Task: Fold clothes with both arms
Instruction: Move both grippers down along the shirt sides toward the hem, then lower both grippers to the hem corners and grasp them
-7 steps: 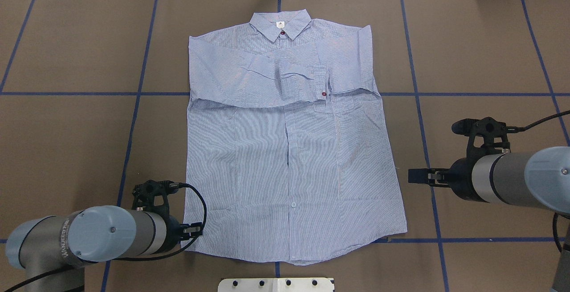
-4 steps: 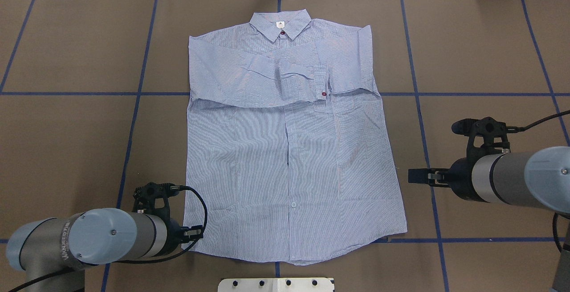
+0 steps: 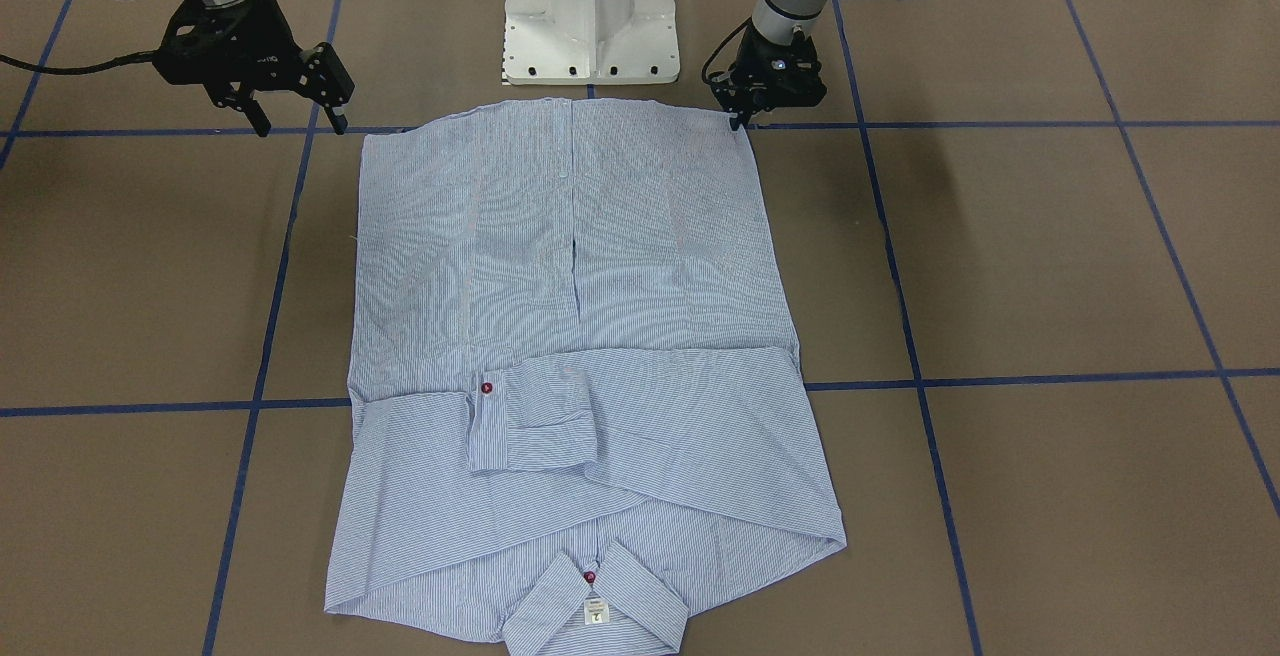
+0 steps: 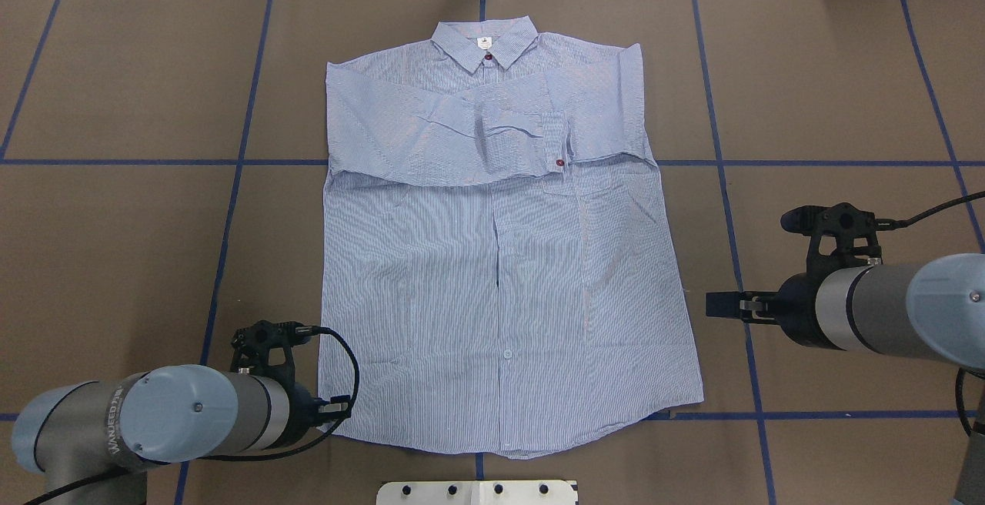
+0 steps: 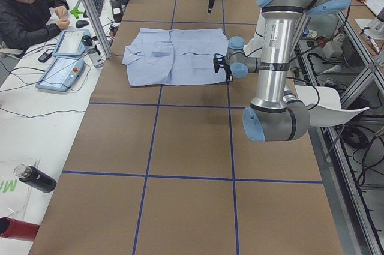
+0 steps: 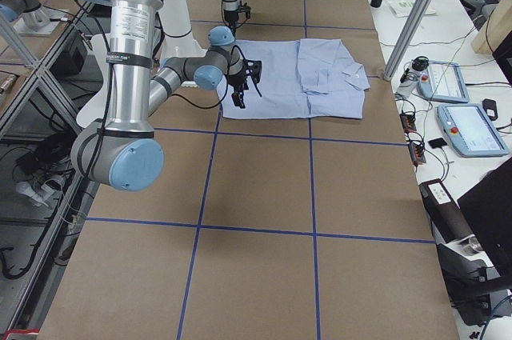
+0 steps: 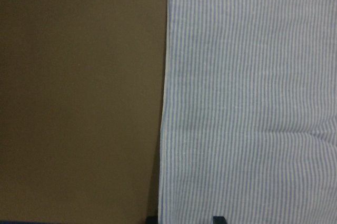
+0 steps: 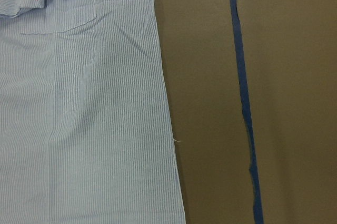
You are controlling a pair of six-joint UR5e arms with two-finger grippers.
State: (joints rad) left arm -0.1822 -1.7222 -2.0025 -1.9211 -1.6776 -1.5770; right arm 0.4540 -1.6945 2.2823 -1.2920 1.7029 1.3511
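While the right gripper (image 3: pixel 300 121) waited beside the shirt (image 4: pixel 500 274) with jaws apart, the left gripper (image 3: pixel 742 118) had stayed at the flat shirt's near hem corner — jaws seemingly apart too (the wrist view shows little) — so a grasp looked near.

A flat brown table top (image 4: pixel 115 66) was divided by dark blue tape lines (image 4: pixel 115 161). Beside it stood a long white bench (image 5: pixel 24 123), where a person in a black jacket (image 5: pixel 27 15) sat.
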